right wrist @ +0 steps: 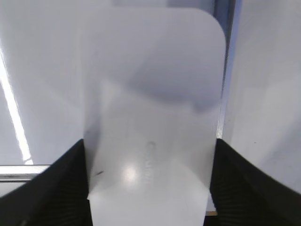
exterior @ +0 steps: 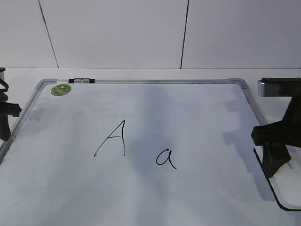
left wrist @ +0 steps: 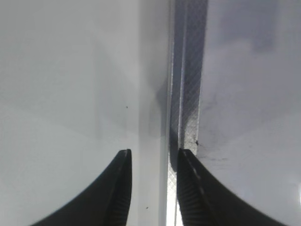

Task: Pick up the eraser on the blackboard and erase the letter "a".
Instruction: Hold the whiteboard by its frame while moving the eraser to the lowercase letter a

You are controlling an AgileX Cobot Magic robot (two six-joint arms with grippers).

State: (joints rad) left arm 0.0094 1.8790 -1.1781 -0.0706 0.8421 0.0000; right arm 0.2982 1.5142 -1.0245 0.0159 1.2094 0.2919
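White plastic, the eraser [right wrist: 153, 132] was held between the right gripper's [right wrist: 150, 188] wide jaws; erasing the "a" seemed next.

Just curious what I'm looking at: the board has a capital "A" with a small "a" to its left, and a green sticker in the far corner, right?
Not quite. In the exterior view the letter "a" sits to the right of the capital "A", slightly nearer the camera. The green sticker is indeed in the whiteboard's far left corner.
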